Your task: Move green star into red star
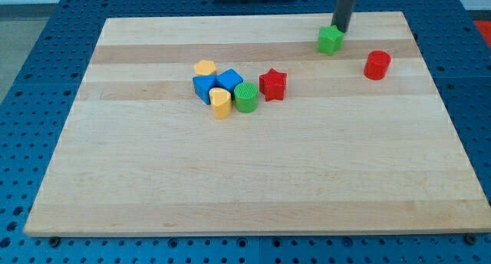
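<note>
Touching the green star-shaped block [331, 40] from the view's top, my tip [339, 28] (a bare dark rod, with no pincer to open or hold anything) stands near the pale wooden board's [253, 179] top edge. The red star-shaped block [272, 84] lies well apart, lower left, beside a green cylinder [245, 98].

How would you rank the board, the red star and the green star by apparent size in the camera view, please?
1. Board, by far.
2. Red star and green star look alike; the green one lies farther up the view, so no ranking.
</note>
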### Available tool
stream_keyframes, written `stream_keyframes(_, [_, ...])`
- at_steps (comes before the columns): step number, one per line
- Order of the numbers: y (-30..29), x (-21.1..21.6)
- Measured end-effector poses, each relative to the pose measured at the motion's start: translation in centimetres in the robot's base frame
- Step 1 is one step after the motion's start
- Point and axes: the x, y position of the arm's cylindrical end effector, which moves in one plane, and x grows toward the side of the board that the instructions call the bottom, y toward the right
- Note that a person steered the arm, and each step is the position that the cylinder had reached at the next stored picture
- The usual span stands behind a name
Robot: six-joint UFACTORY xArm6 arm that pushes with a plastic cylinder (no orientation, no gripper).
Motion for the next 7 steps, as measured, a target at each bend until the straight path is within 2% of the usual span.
stream_keyframes(2, [-0.5, 7.3])
stream_keyframes(5, [-0.5, 8.8])
stream_keyframes(7, [-0.7, 19.5])
